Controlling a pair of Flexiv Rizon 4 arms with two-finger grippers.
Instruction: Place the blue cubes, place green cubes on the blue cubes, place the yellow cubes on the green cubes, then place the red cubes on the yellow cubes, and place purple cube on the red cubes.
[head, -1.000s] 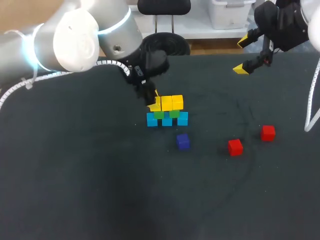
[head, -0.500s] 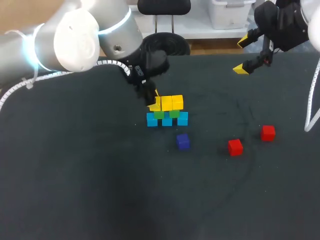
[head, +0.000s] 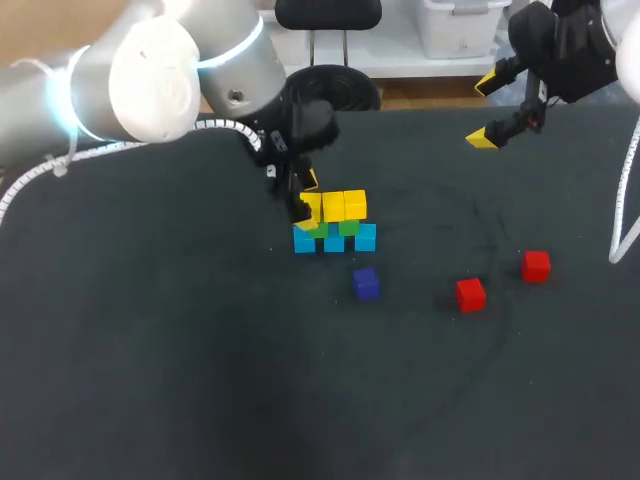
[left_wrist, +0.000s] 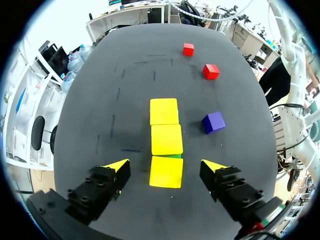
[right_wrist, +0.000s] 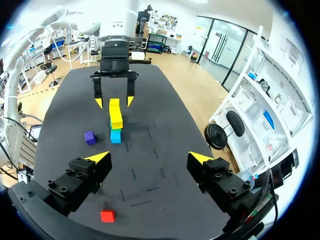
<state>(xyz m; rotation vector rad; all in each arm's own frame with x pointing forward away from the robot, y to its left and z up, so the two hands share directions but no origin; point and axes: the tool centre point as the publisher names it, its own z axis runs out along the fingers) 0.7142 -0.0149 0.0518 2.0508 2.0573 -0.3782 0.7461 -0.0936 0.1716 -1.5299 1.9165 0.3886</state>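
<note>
Three blue cubes (head: 366, 238) stand in a row mid-table with green cubes (head: 348, 227) on them and three yellow cubes (head: 345, 205) on top. In the left wrist view the yellow cubes (left_wrist: 166, 139) form a line, a sliver of green (left_wrist: 173, 156) showing between two. My left gripper (head: 306, 203) hangs open over the nearest yellow cube (left_wrist: 166, 172), its fingers (left_wrist: 117, 164) well clear on both sides. The purple cube (head: 366, 283) lies just in front of the stack. Two red cubes (head: 471, 294) (head: 536, 266) lie to the right. My right gripper (head: 483, 111) is open and empty at the far right.
In the right wrist view the stack (right_wrist: 116, 120), the purple cube (right_wrist: 89, 137) and my left gripper (right_wrist: 114, 98) lie ahead of my right gripper (right_wrist: 150, 159), with one red cube (right_wrist: 106, 215) close under it. Bare dark tabletop (head: 200, 380) fills the near side.
My left gripper has opened and let go of the third yellow cube, which stays on the stack. The right arm has not moved.
</note>
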